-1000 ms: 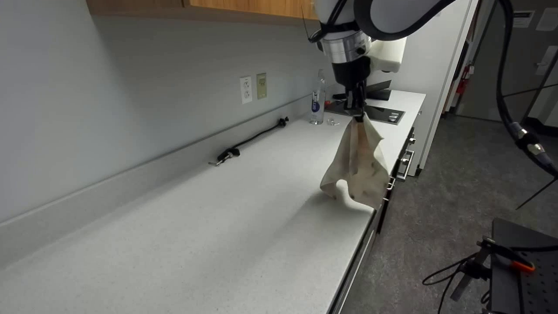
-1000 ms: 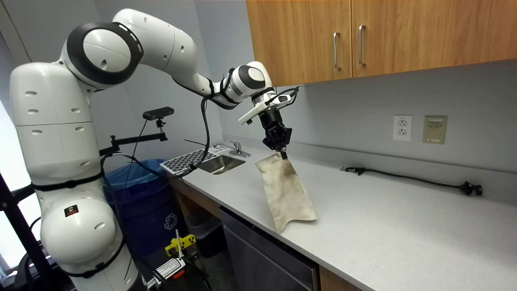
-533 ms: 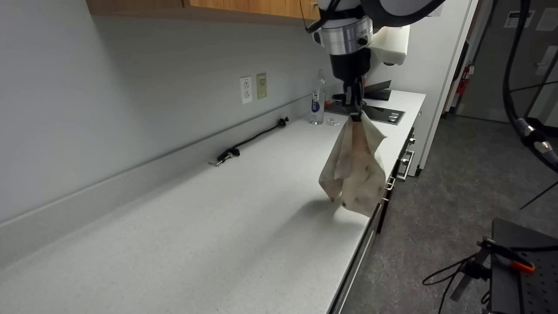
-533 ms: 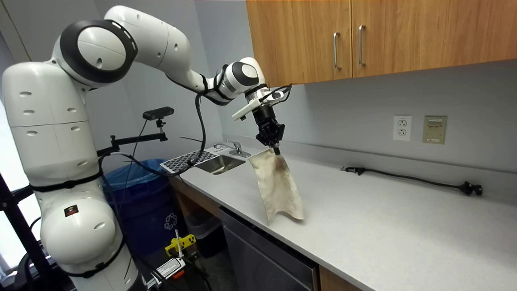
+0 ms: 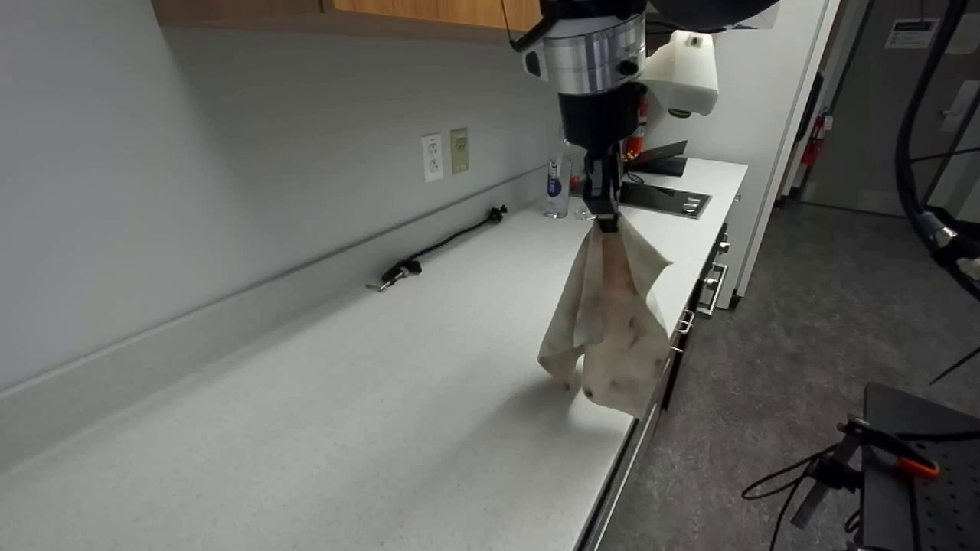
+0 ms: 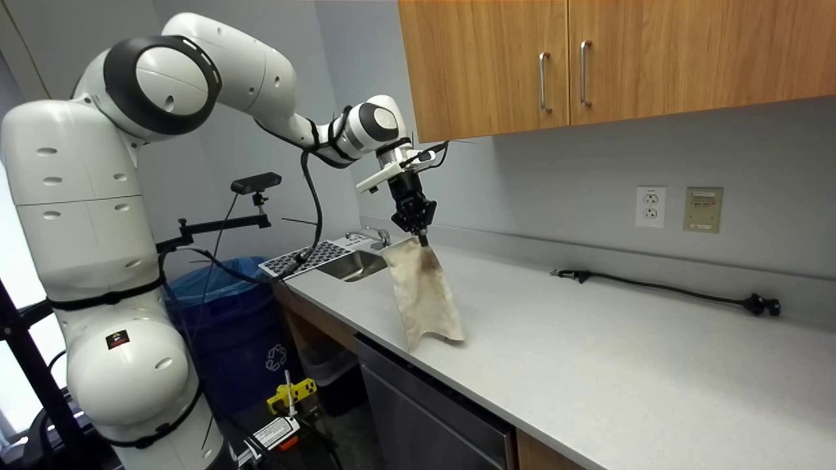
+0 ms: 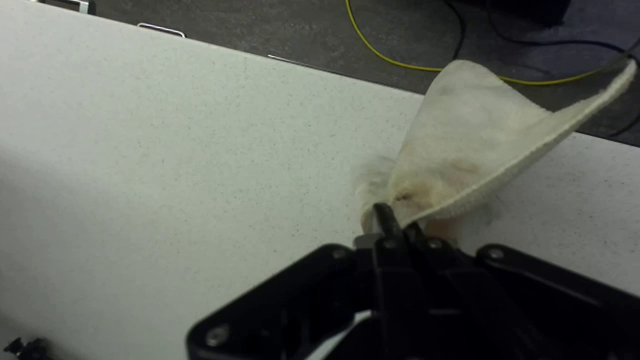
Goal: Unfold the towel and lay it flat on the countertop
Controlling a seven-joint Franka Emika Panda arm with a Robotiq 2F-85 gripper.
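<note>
Our hand (image 6: 423, 239) pinches the towel (image 6: 423, 294); we should lower it bottom-first onto the counter (image 6: 588, 365), drawing back slowly to spread it.

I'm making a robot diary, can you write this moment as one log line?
towel: pinched near top, hanging in folds | jaws: shut on towel | countertop: beneath, contact unclear | status: not flat yet

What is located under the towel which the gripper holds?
Under the hanging towel is the pale countertop, with a shadow on it. Whatever the towel itself covers in each view cannot be seen.
</note>
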